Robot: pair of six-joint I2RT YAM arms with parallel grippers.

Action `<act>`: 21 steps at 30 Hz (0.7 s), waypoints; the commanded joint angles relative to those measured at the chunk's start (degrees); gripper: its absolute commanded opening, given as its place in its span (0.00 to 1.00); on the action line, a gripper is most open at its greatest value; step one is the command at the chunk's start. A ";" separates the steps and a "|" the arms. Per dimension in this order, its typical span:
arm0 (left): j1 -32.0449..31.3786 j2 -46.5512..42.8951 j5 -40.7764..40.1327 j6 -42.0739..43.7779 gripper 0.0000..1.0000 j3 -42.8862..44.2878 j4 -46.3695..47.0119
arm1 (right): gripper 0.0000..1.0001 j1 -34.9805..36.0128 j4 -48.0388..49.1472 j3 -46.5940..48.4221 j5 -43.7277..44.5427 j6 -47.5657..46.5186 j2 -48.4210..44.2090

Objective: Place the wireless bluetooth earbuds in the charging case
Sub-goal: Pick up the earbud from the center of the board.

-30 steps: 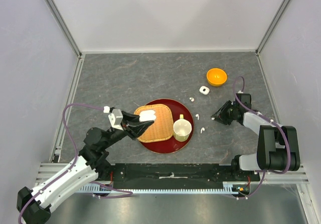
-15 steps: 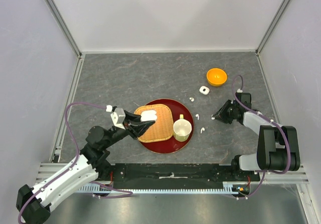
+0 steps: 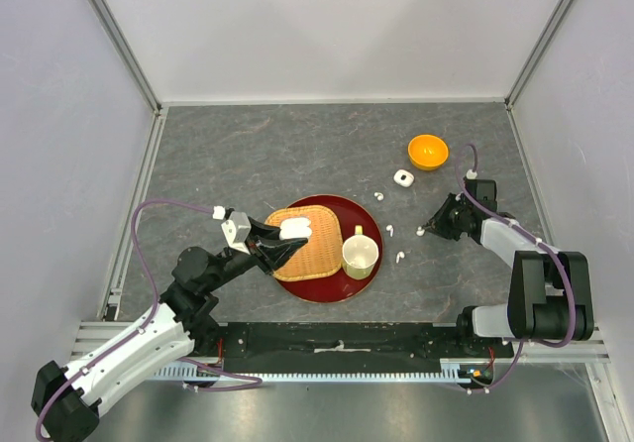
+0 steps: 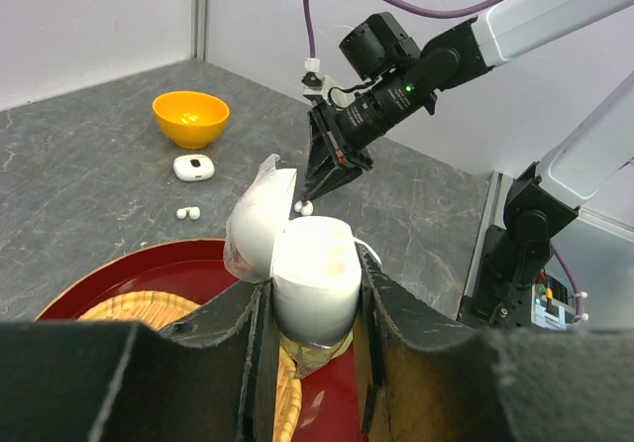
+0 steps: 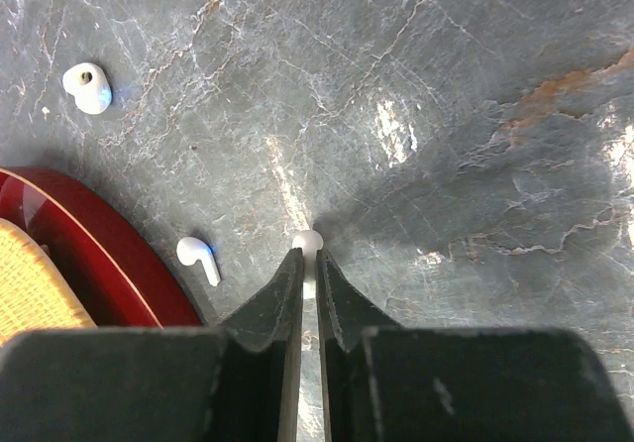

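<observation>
Closure: the right tool (image 5: 308, 257) has narrowed onto an earbud (image 5: 308, 241) at its tips, probably pinching it; the left tool (image 4: 309, 308) clamps the open case (image 4: 315, 262), ready for insertion.

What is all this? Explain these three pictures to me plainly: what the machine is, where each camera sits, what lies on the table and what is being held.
This is a robot with two arms bolted at the near edge of a table, each ending in a two-finger hand. One picture looks down from a fixed camera above and behind the arms. The other two come from a small camera on each wrist, so each shows that arm's own fingers.

On the grey table sit a red plate carrying a woven mat and a cream cup. An orange bowl, a second small white case and three loose white earbuds also lie there.

The left hand grips an open white charging case above the mat. The right hand pinches a fourth earbud low near the table.
</observation>
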 commanded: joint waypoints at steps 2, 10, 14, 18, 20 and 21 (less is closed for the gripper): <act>-0.15 -0.18 -0.25 -1.52 0.02 0.72 3.13 | 0.16 0.28 -0.44 2.28 -0.63 -2.05 -0.26; -0.15 0.08 -0.33 -1.52 0.02 0.89 3.31 | 0.21 0.72 -0.61 2.63 -1.24 -2.49 1.06; -0.15 0.43 -0.25 -1.52 0.02 0.98 3.31 | 0.22 1.07 -1.14 2.63 -0.81 -2.84 1.42; -0.15 0.43 -0.07 -1.70 0.02 0.90 3.48 | 0.17 1.25 -1.40 2.54 -0.54 -3.02 0.98; -0.06 0.26 -0.16 -1.79 0.02 0.72 3.48 | 0.16 1.25 -1.67 2.72 -0.19 -3.28 1.06; -0.15 0.17 -0.16 -1.79 0.02 0.63 3.48 | 0.13 1.34 -1.93 2.89 0.07 -3.55 1.06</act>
